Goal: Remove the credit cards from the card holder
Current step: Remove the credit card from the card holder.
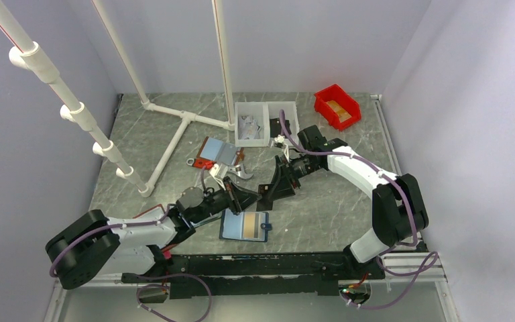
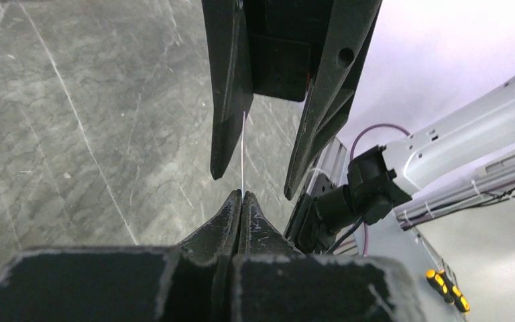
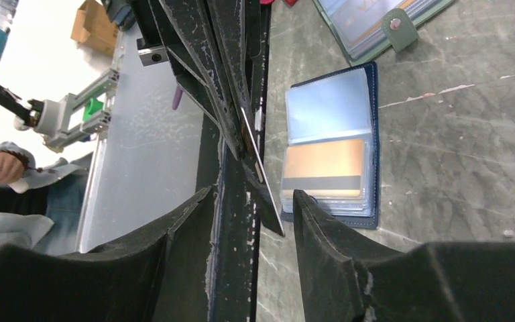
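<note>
The navy card holder (image 1: 231, 226) (image 3: 328, 107) lies open on the table near the front, with a tan credit card (image 1: 253, 225) (image 3: 323, 161) in its pocket. Above the table beside it, my left gripper (image 1: 245, 199) (image 2: 242, 196) is shut on a thin dark credit card (image 2: 243, 154) (image 3: 268, 201), seen edge on. My right gripper (image 1: 273, 188) (image 3: 253, 193) faces it from the other side, open. Its fingers (image 2: 228, 87) straddle the free end of the card, and a gap shows on one side.
A second open holder with a red edge (image 1: 218, 151) lies further back, and a green-edged one (image 3: 382, 20) is close by. White bins (image 1: 255, 124), a red bin (image 1: 337, 106) and a white pipe frame (image 1: 174, 134) stand at the back.
</note>
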`<move>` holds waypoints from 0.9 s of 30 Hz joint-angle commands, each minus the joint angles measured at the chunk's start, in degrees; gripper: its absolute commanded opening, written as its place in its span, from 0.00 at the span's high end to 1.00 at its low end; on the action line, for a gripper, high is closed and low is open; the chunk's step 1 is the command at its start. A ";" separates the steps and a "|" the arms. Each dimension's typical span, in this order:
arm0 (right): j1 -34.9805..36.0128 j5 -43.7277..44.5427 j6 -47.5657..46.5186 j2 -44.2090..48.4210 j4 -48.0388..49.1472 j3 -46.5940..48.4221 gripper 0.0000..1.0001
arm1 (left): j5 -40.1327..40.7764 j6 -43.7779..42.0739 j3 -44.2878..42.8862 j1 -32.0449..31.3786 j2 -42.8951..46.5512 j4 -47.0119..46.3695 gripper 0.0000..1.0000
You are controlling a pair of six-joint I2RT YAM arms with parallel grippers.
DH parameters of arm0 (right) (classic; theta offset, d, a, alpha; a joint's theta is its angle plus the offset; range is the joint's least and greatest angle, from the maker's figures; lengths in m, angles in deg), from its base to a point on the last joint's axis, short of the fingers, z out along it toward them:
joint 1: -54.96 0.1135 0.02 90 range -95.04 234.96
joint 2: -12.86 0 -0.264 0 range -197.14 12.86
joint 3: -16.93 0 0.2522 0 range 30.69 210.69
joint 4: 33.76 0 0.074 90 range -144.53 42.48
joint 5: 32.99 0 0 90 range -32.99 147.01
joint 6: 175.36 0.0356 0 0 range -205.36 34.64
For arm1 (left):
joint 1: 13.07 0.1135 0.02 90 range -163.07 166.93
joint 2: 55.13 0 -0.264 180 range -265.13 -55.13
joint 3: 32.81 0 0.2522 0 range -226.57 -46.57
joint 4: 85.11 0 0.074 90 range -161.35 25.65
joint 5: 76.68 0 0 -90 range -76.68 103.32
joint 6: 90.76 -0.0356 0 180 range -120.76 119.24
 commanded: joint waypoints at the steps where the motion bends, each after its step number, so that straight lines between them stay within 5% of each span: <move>1: -0.32 1.64 -9.80 0.45 -6.70 3.62 0.49 | -6.02 -4.43 -4.27 -0.36 2.29 7.32 1.00; 9: 0.38 4.25 -13.45 1.58 -8.70 3.38 0.49 | -8.08 -8.32 -5.75 -0.38 7.75 18.13 1.00; 21: 2.36 3.43 -18.46 1.56 -12.63 4.26 0.62 | -11.50 -10.25 -9.73 -0.32 6.56 25.16 1.00; 24: 2.49 3.21 -19.45 1.53 -13.34 4.46 0.70 | -11.47 -10.54 -10.39 -0.33 5.88 26.25 1.00; 27: 2.69 3.08 -21.53 1.27 -14.85 4.99 0.93 | -11.06 -10.21 -10.64 -0.37 5.61 26.61 1.00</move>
